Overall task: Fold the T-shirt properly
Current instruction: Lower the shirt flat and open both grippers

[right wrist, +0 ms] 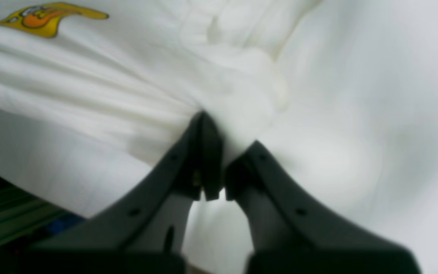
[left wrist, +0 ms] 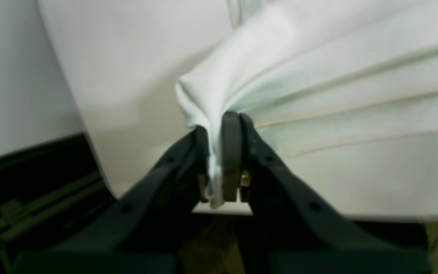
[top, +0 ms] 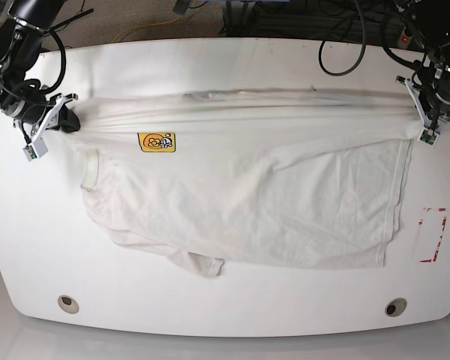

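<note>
The off-white T-shirt (top: pixel 270 202) lies across the white table (top: pixel 225 67), its far edge pulled taut into a ridge between both grippers. The small yellow-orange patch label (top: pixel 157 142) shows near its left end, and also in the right wrist view (right wrist: pixel 48 17). The big cartoon print is hidden. My right gripper (top: pixel 66 121) is at the left end of the ridge, shut on bunched cloth (right wrist: pixel 242 102). My left gripper (top: pixel 421 126) is at the right end, shut on a pleated fold of the shirt (left wrist: pixel 318 76). One sleeve (top: pixel 199 262) is crumpled at the shirt's near edge.
Two round holes (top: pixel 68 304) (top: pixel 395 307) sit near the table's front edge. A red-marked rectangle (top: pixel 433 235) lies at the right edge of the table. Cables (top: pixel 337 45) hang behind the back edge. The table edge drops to a dark floor (left wrist: pixel 32 190) beside my left gripper.
</note>
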`<state>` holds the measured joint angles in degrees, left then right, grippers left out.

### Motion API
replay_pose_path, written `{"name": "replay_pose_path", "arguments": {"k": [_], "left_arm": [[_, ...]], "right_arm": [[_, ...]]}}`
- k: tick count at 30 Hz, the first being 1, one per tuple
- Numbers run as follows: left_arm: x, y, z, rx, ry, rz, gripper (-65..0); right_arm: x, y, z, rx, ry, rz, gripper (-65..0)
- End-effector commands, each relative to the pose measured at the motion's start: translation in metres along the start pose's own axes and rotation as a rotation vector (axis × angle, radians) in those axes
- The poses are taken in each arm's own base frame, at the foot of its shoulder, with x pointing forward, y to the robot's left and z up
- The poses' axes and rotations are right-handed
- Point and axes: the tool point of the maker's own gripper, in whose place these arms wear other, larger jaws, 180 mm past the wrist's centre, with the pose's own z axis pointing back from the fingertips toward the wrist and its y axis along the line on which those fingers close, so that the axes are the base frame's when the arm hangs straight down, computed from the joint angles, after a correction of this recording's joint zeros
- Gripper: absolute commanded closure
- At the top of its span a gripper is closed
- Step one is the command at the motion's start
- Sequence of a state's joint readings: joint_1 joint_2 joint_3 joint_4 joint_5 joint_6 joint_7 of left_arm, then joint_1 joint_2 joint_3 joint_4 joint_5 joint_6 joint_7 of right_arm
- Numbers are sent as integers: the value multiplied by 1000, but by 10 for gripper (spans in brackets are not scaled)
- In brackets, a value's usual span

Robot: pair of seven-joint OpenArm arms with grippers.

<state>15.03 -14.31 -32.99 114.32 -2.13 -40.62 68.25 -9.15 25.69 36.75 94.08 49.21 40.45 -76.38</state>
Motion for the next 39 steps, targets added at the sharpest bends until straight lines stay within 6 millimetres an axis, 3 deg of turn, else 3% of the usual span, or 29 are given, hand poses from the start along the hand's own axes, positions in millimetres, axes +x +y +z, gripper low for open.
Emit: {"name": "replay_pose_path", "arguments": {"k": [1,7,10,12,14,16,17,19,23,26,31,39], "left_arm": [[-30,9,5,50,86,-32,-4],[-68,2,5,25,129,4,-4],[-84,3,4,21,153,28,-6],[-87,3,3,16,159,31,-10],[-85,-2,2,3,158,21,-14],[-83,-4,1,-2,153,16,-47],[-81,-5,0,-3,151,15,-88],[-78,-11,-1,-20,144,7,-169],[-67,-26,-7,-55,119,3,-346],[-58,-35,-10,-75,99,13,-419],[-56,-38,-10,-82,95,6,-426],[-55,-35,-9,-73,90,5,-425]], "right_arm": [[-4,-14,12,-61,14,5,0],[-33,-5,7,-40,67,-27,0],[-38,-2,5,-33,69,-41,0],[-38,-5,8,-43,58,-57,-101],[-40,-5,8,-46,36,-88,-292],[-40,-6,10,-51,22,-105,-407],[-40,-9,12,-59,12,-117,-476],[-39,-15,17,-79,-6,-133,-541],[-27,-26,24,-111,-57,-152,-555],[-13,-34,23,-128,-82,-152,-555],[3,-47,25,-177,-90,-139,-561],[23,-45,34,-152,-120,-116,-563]]}}
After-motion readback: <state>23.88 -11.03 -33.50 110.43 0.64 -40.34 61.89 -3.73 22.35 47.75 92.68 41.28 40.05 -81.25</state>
